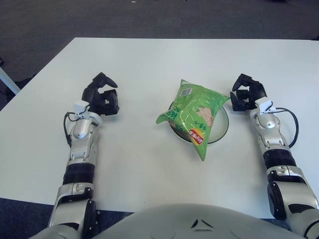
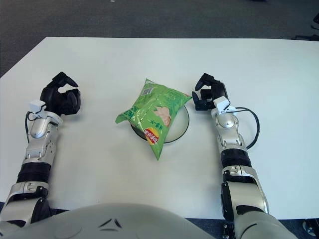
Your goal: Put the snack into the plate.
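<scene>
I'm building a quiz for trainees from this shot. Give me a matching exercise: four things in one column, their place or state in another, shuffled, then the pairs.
Things:
1. snack bag
2. plate
3. left hand
4. right hand

Places or states:
A. curled, empty, just right of the plate
B. lying across the plate
C. curled, empty, well left of the plate
D. under the bag, mostly covered

Pairs: 1-B, 2-D, 3-C, 4-A

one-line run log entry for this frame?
snack bag: lying on plate, overhanging rim | left robot hand: curled, empty, left of plate | right robot hand: curled, empty, right of plate
</scene>
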Robot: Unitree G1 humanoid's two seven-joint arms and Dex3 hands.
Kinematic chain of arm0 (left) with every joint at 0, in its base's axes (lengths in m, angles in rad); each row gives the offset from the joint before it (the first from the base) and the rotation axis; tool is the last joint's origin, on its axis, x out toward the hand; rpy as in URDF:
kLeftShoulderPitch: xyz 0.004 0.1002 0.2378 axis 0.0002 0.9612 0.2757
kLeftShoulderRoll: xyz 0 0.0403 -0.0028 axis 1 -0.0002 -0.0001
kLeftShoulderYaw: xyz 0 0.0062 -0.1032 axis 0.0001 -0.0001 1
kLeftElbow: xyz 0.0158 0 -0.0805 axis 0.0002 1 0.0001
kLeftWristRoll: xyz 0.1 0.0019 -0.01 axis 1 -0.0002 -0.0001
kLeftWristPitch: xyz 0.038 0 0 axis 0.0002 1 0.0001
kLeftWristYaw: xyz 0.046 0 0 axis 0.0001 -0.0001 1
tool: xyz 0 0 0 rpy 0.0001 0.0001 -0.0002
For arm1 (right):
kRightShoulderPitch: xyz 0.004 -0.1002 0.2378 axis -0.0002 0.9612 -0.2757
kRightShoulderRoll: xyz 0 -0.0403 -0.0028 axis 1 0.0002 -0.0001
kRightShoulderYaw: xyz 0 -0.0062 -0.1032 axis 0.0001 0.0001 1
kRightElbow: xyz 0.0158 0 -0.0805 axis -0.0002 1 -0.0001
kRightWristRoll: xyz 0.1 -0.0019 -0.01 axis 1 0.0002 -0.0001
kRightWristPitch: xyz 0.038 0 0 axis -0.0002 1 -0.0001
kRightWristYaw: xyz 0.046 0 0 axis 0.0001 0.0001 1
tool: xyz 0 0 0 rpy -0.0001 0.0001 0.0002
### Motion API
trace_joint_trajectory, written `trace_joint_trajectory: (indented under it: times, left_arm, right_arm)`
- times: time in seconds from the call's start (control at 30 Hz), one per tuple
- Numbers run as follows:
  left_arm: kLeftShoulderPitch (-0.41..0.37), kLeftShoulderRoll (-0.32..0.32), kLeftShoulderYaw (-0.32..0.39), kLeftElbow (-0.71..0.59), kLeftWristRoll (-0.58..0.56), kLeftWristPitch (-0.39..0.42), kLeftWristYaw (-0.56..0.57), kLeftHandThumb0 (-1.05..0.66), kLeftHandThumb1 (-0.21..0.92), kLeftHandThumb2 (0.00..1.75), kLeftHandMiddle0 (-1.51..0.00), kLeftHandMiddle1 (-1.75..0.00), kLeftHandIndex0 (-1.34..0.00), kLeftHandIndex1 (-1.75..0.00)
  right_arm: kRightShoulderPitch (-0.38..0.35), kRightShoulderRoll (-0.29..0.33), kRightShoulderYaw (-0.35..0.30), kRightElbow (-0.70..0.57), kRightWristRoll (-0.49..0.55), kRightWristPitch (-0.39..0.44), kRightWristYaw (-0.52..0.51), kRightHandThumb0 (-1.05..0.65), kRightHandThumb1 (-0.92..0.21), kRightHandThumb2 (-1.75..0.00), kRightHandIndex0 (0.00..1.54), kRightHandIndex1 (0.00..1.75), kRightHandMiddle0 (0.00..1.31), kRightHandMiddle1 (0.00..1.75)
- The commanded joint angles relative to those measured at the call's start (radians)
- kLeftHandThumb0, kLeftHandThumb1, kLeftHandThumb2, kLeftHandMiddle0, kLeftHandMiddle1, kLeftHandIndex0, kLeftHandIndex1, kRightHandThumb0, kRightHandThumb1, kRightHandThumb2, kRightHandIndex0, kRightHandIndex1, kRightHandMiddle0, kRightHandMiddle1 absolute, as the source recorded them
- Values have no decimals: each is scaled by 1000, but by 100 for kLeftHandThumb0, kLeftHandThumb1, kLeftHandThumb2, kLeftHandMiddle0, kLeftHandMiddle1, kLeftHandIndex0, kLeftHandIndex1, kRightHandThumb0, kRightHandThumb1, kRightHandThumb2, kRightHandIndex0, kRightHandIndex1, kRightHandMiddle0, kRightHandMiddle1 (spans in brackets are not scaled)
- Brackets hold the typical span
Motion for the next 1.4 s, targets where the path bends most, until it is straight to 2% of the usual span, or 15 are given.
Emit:
trace_joint_trajectory:
  times: [0.0,0.2,0.37,0.67,0.87,1.37]
  left_arm:
    - [164,-82,-49,14,2,113,9,-50,28,137,-132,-175,-65,-175]
    - [184,-73,-79,-34,26,215,16,-50,27,137,-131,-175,-65,-175]
    - [193,-59,-89,-51,32,250,-9,-50,27,138,-131,-175,-66,-175]
    - [202,-50,-98,-60,38,243,-28,-51,24,141,-133,-175,-68,-175]
    - [206,-55,-99,-59,29,230,-42,-53,20,146,-134,-175,-71,-175]
    - [198,-64,-87,-26,28,195,-47,-53,19,147,-133,-175,-72,-175]
  right_arm:
    - [71,49,-12,78,14,29,-34,-49,-30,-134,134,175,63,175]
    - [56,84,-49,81,40,59,-84,-49,-31,-133,134,175,62,175]
    - [50,111,-74,71,60,85,-123,-48,-32,-132,133,175,62,175]
    - [44,155,-123,27,110,163,-188,-47,-35,-127,130,175,59,175]
    - [45,175,-143,3,135,176,-217,-47,-36,-126,129,175,58,175]
    - [53,173,-142,-23,152,191,-193,-47,-34,-128,127,175,59,175]
